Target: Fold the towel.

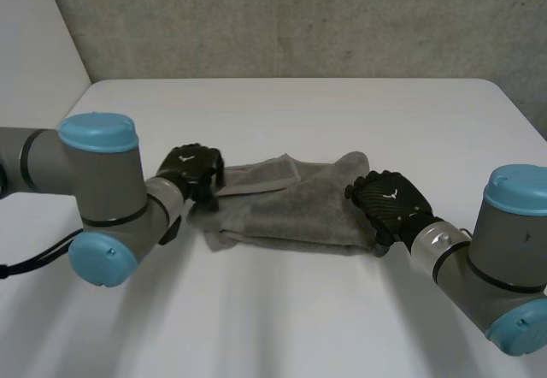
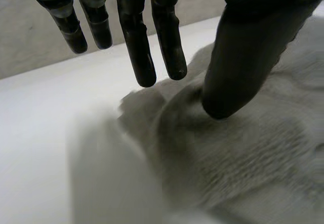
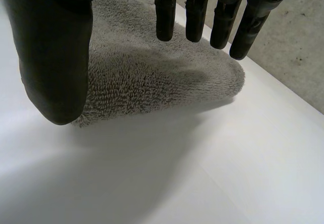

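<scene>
Nearest is bare white table (image 1: 282, 327), with both arms bent inward from the near corners. Right hand (image 1: 391, 200) is at the right end of the towel (image 1: 291, 211), slightly nearer than the other hand, palm down, wrist angled toward the far left. In the right wrist view its fingers (image 3: 195, 11) hang straight and its thumb (image 3: 53, 57) is spread wide. The towel's rounded end lies below the gap with nothing pinched, so this hand is released; can't tell if it touches the cloth.

The towel is mid-table, grey, rumpled and partly doubled, its long axis running left-right between the two hands. A hemmed flap lies across its far left part.

Left hand (image 1: 192, 171) sits at the towel's left end, a bit farther back. In the left wrist view the thumb tip presses down into the pile while the fingers are straight and off the cloth, above a loose corner and the table. No pinch, so released too.

Judgement: each hand has its own end right under it, so the next move turns on closing onto both ends, then carrying across the long axis. The left looks closer to a hold.

Far side is more table, then grey wall (image 1: 299, 19).
</scene>
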Controlling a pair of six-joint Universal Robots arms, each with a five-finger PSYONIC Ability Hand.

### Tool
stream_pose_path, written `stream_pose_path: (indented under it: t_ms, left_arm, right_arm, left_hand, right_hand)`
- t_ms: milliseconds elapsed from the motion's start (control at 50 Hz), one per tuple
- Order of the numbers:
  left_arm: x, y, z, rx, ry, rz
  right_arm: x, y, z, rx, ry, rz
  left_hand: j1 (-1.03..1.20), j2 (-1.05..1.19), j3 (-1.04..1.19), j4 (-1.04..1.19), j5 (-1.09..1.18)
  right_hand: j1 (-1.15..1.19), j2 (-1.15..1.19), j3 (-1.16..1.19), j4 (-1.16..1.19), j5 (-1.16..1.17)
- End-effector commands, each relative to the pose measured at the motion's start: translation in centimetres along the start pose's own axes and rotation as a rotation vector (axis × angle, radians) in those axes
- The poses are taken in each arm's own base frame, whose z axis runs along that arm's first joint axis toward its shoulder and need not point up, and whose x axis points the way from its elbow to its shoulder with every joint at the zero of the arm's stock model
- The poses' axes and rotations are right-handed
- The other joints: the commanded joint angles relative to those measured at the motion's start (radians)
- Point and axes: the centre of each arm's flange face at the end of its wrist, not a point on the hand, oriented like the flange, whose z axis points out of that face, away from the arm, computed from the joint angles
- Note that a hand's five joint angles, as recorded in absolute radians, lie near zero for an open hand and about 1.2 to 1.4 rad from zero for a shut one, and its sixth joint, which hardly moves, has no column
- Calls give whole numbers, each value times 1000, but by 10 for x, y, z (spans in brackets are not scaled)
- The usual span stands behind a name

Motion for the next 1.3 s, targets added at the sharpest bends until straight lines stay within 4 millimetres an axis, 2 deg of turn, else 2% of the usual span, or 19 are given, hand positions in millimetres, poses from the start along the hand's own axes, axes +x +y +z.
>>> stream_pose_path:
  t_ms: [20, 180, 380, 580, 820, 920, 1040, 1140, 1300]
  left_arm:
    - [20, -7, -1, 30, 114, 17]
    - [23, -3, 9, 55, 121, 44]
    - [24, -4, 30, 153, 97, 221]
    - [27, 3, 42, 152, 105, 242]
    - [29, 4, 44, 154, 112, 244]
    - [39, 8, 36, 135, 138, 251]
    - [41, 10, 32, 127, 143, 255]
    - [41, 16, 34, 119, 137, 310]
    - [33, 10, 44, 153, 100, 352]
  right_arm:
    - [1, -1, 0, 2, 4, -1]
    - [1, -1, 0, 3, 6, -1]
    - [2, -2, 0, 5, 5, 0]
    - [2, -2, 1, 7, 5, 0]
    - [2, -2, 2, 7, 4, -1]
    - [2, -1, 2, 6, 3, -1]
    - [2, -2, 3, 7, 4, -3]
    - [2, -1, 3, 7, 4, -3]
    - [2, -1, 3, 7, 4, -3]
  left_hand:
    - [-62, -72, -51, -59, -60]
    - [-79, -90, -51, -59, -77]
    - [-76, -87, -51, -59, -75]
    - [-76, -87, -51, -59, -75]
    - [-73, -84, -51, -59, -72]
    - [-76, -87, -51, -59, -75]
    - [-76, -87, -51, -59, -75]
    - [-76, -87, -51, -59, -75]
    - [-76, -87, -51, -59, -75]
  right_hand:
    - [42, 29, -42, -76, 4]
    - [42, 29, -42, -76, 4]
    - [42, 29, -42, -76, 4]
    - [42, 29, -42, -76, 4]
    - [42, 29, -42, -76, 4]
    - [42, 29, -42, -76, 4]
    - [42, 29, -42, -76, 4]
    - [42, 29, -42, -76, 4]
    - [42, 29, -42, -76, 4]
